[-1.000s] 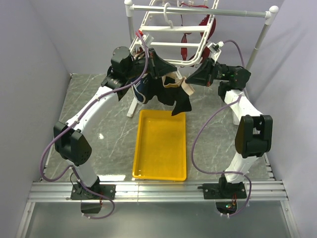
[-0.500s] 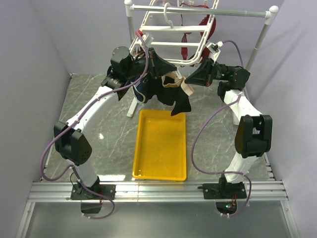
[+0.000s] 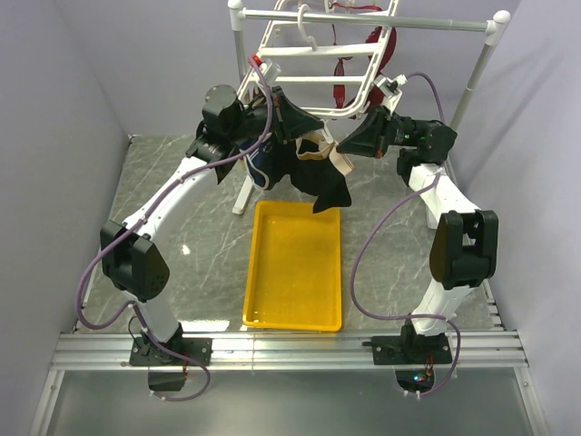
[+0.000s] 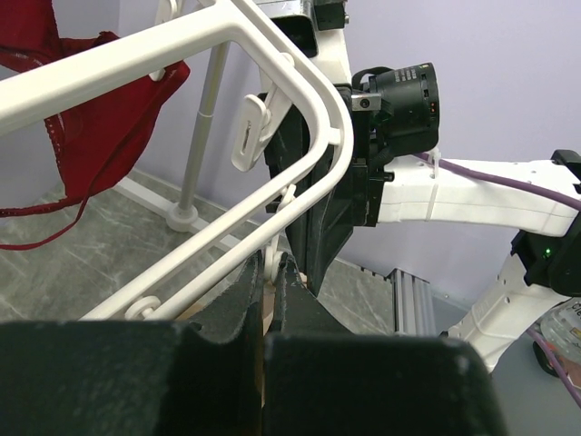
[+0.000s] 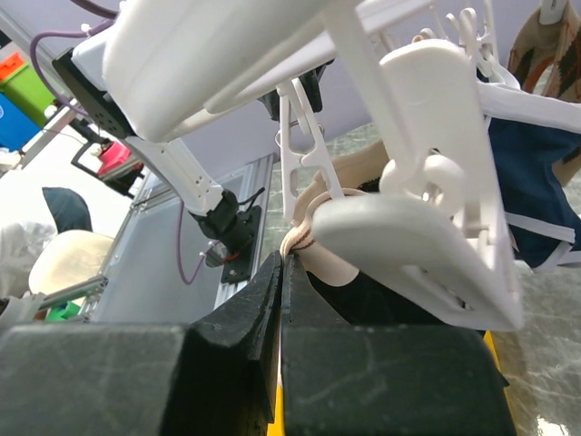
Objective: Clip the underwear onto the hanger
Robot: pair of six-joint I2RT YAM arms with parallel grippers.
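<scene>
Lifted, not yet clipped: left hand (image 4: 270, 265) pinched tight on white clip, right hand on black boxer-brief shorts with tan waistband (image 3: 313, 168), stretched under white barred plastic drying rack (image 3: 313, 52) above far edge of table (image 3: 182, 209). White clip (image 5: 436, 136) hangs just above cloth. I judge feeding waistband into clip remains.

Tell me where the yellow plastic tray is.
In the top external view, the yellow rectangular plastic tray lies centrally on the marbled table, its far end below the black cloth boxer briefs.
</scene>
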